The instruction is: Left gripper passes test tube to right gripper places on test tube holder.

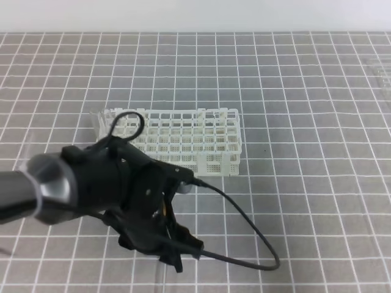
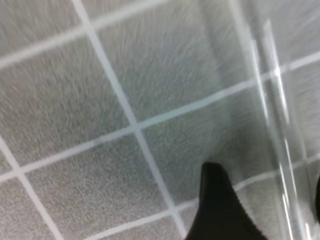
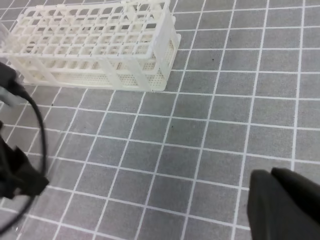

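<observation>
My left gripper (image 1: 174, 253), black-jawed on a grey metal forearm, hangs low over the grey gridded mat (image 1: 317, 183), jaws spread wide; one slender clear glass test tube (image 2: 277, 130) lies on the mat between them, not gripped. Behind stands one white plastic lattice test tube holder (image 1: 183, 143), nothing visible in its holes. My black right gripper (image 3: 282, 205) is closed, empty.

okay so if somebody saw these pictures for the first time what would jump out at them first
First the bulky black left gripper on its smooth grey metallic forearm, low at the front left of the grey gridded mat, jaws open, thin black cable looping to its right. Behind it stands the white plastic lattice test tube holder. The left wrist view shows the slender transparent test tube lying on the mat.
</observation>
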You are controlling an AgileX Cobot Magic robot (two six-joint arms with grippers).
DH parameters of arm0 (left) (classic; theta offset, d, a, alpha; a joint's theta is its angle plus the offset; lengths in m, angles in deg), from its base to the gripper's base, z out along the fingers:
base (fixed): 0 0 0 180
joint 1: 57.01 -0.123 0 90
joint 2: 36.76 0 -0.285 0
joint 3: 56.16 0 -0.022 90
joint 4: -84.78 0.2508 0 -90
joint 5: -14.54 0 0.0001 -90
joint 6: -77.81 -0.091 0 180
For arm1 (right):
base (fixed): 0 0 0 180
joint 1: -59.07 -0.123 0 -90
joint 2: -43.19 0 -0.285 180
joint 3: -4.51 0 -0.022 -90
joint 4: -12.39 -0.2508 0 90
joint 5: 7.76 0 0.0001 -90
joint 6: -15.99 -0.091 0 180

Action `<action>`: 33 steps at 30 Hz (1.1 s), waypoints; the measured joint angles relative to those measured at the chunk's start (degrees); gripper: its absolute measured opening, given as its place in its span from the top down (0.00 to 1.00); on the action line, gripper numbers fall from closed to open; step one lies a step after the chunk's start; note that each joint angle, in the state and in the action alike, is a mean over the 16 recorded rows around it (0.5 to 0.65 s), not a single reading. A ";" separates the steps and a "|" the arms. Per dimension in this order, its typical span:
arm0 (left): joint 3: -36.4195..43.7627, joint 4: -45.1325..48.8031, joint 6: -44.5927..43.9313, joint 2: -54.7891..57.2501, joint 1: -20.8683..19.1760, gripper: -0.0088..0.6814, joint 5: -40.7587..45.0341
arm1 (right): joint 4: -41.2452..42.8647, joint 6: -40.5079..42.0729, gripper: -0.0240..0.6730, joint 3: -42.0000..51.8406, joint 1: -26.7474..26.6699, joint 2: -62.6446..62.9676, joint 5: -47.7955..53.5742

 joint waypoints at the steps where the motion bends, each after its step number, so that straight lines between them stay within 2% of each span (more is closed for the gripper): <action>1: 0.01 0.05 -0.04 0.14 -0.01 0.48 0.03 | -0.04 0.00 0.99 0.00 0.00 0.00 0.02; 12: -0.17 0.76 0.09 2.79 0.02 0.52 1.99 | -0.28 0.00 0.99 0.00 0.00 0.00 0.26; 27: -0.71 1.28 -0.41 3.61 -0.03 0.84 4.39 | -0.28 0.01 0.99 0.00 0.00 0.00 0.32; 33: -1.89 1.42 -1.44 2.58 0.16 0.88 3.79 | -0.25 0.05 0.99 0.00 0.00 0.00 0.32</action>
